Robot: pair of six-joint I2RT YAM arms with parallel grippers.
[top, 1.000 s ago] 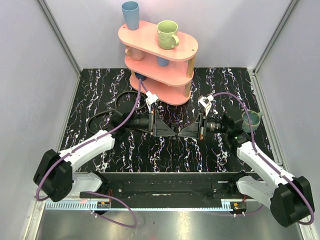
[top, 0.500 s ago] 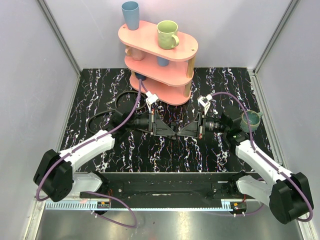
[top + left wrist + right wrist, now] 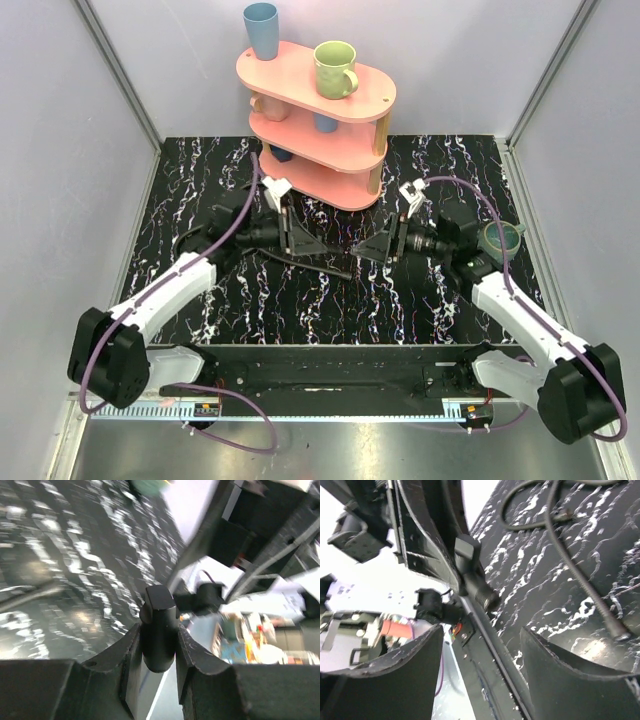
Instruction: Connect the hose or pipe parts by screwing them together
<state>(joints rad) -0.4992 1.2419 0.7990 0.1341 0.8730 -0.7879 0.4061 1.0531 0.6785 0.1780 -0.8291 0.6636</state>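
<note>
Pale walls are seen enclosing a black, white-veined tabletop (image 3: 200, 170), with a pink three-tier shelf (image 3: 300, 88) set at its far edge in the upper middle of the frame. A green mug (image 3: 335, 68) and a blue cup (image 3: 261, 30) are carried on the top tier. A teal cup (image 3: 500, 238) is seen at the right of the frame, close beside the right arm.

The left gripper (image 3: 318, 245) is clamped on a short black hose end (image 3: 159, 622), which is held between both fingers and projects past their tips. The right gripper (image 3: 481, 635) is held facing it near the centre of the frame, its fingers spread wide with nothing between them.

A thin black hose (image 3: 310, 262) is laid on the tabletop just below the two grippers, its free end (image 3: 620, 636) resting on the surface. Further hose loops (image 3: 182, 240) are seen at the left of the frame.
</note>
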